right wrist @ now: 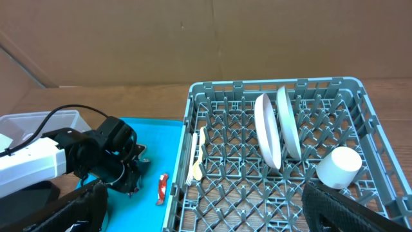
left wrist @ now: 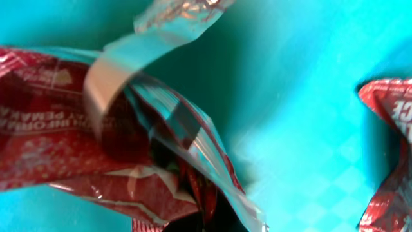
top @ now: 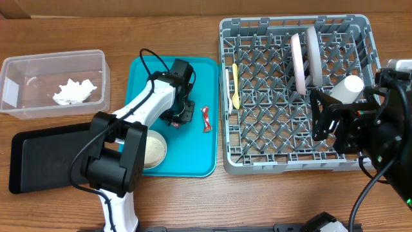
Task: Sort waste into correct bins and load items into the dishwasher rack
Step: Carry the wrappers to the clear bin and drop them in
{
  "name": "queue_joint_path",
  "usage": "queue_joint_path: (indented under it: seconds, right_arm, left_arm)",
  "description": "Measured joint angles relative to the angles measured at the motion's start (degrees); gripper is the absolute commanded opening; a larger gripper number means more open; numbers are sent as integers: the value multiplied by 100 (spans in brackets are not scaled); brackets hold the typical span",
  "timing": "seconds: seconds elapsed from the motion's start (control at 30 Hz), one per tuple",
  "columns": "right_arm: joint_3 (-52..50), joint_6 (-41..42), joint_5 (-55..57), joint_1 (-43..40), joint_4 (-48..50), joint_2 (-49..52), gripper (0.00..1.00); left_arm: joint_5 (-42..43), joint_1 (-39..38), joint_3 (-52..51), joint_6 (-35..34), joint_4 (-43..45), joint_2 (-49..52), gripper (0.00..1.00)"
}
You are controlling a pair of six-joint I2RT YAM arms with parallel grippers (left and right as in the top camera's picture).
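**Two red wrappers on the teal tray, one in the left jaws**

Two shiny red wrappers lie on the teal tray (top: 193, 161). The left jaws are closed on the nearer wrapper (left wrist: 96, 148), whose crumpled foil fills the left wrist view and runs down into the dark at the bottom edge of that view. The second wrapper (top: 206, 119) lies flat and apart from it, near the tray edge beside the dishwasher rack (top: 257, 161).

A pale bowl (top: 156, 149) of white grains sits in the tray's near corner, partly hidden under the left arm (top: 138, 109).

On the bench (top: 161, 32), the clear tub (top: 19, 64) stands at the far left and holds the crumpled white napkin (top: 74, 91). The black tray (top: 45, 158) lies nearer the robot, between the tub and the arm's base.

Inside the rack, the white plate (top: 297, 64) and the pale grey-green plate (top: 314, 51) stand on edge, side by side between the pegs. The white cup (top: 347, 88) lies tilted just beside them. A yellow cutlery piece (top: 235, 87) rests on the lattice near the rack's left wall, and a white cutlery piece (top: 228, 87) lies alongside it against that wall.

The right jaws stand wide open and hold nothing. They hang over the rack's right side, high up and well away from the cup.
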Motion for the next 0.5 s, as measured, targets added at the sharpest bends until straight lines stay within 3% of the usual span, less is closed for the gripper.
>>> queue_joint_path:
  seconds: [0.17,0.37,0.5]
  right_arm:
    - [0,0,0,0,7,0,100]
    - [-2,0,0,0,7,0,100]
    - [-2,0,0,0,7,0,100]
  left_arm:
    - [-55,52,866,-114,-1126,37,4]
    - [-802,509,4039,-197,-2964,83,4]
    - [-1333,1137,4787,-199,-3123,-22,4]
